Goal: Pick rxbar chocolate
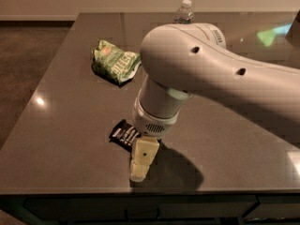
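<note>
The rxbar chocolate (123, 133), a flat black wrapper with white lettering, lies on the dark table (70, 125) near the front edge. Its right end is hidden behind my arm. My gripper (140, 165) hangs from the big white arm, just to the right of and in front of the bar, with its pale fingertip close to the table top. It holds nothing that I can see.
A green-and-white snack bag (115, 62) lies at the back left. A clear water bottle (183, 11) stands at the far edge, mostly hidden behind the arm. The table's front edge runs just below the gripper.
</note>
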{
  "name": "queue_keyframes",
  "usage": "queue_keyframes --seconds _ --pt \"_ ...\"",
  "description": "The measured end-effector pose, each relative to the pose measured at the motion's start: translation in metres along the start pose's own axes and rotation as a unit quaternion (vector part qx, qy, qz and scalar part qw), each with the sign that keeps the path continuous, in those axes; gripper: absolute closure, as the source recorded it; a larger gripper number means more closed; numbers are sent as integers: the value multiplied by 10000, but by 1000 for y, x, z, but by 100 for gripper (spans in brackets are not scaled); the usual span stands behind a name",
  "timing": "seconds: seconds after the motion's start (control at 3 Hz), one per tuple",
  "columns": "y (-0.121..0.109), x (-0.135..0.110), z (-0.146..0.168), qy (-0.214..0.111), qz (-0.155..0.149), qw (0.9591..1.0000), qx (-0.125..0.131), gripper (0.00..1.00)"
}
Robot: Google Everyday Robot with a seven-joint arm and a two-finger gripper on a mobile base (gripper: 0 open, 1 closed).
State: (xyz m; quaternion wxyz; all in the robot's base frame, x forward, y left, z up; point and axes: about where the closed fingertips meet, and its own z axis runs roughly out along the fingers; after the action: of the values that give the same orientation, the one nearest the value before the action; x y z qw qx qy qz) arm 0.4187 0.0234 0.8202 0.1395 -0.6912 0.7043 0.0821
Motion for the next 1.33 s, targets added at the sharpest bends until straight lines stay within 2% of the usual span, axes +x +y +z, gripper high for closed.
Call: queue_keyframes --seconds 0.33,0.67,1.0,1.33 --pt "-4 -7 4 60 -16 9999 -132 17" --pt "-8 -5 1 132 13 9996 -235 40" --pt "-10 -2 -7 159 59 9995 -276 71" --pt "-11 -4 -13 159 59 9995 -276 94"
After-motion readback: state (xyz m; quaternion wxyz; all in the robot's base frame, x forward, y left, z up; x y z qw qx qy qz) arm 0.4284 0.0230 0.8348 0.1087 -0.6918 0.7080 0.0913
